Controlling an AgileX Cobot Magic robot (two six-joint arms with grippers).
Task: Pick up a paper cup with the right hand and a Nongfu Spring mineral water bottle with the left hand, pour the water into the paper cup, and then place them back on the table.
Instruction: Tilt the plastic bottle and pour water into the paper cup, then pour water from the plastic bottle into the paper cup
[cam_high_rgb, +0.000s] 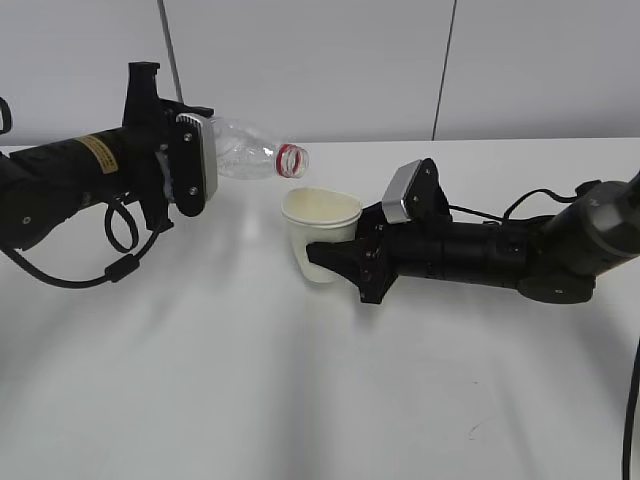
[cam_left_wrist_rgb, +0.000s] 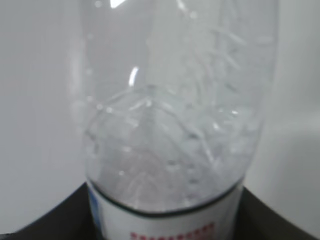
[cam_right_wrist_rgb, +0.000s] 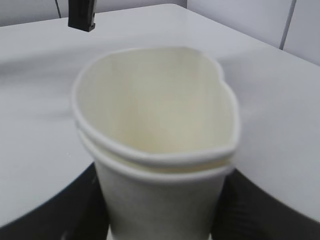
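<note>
Left gripper (cam_high_rgb: 190, 160) and right hand (cam_high_rgb: 335, 262), both clamped, face each other.

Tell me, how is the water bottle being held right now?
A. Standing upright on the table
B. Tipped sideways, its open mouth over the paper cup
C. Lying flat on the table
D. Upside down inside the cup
B: the left gripper holds the bottle roughly level, its neck above the paper cup.
</note>
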